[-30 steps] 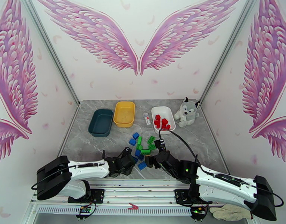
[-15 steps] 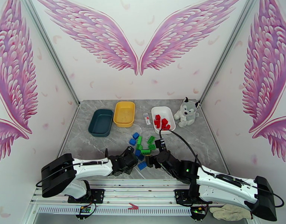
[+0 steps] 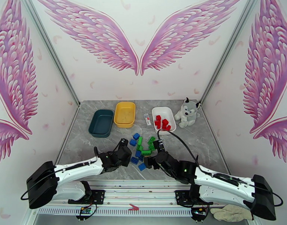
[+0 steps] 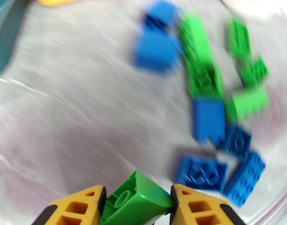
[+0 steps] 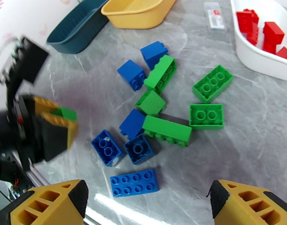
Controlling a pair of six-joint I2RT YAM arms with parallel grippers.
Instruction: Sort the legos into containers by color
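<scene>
Our left jaws were clamped on a green lego (image 4: 138, 201), left of the pile; our right jaws gaped wide above the loose blue and green legos (image 5: 166, 131) on the worktop (image 5: 87, 79). Farther out, red legos (image 5: 269, 32) lay in the white tray (image 5: 256, 60), the yellow tray (image 5: 139, 12) and teal tray (image 5: 74, 32) alongside.

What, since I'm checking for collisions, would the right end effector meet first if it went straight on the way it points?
Probably the flat blue eight-stud lego, lying just ahead of the open right end effector. Depth is unclear, so it could touch bare table beside it first.
</scene>
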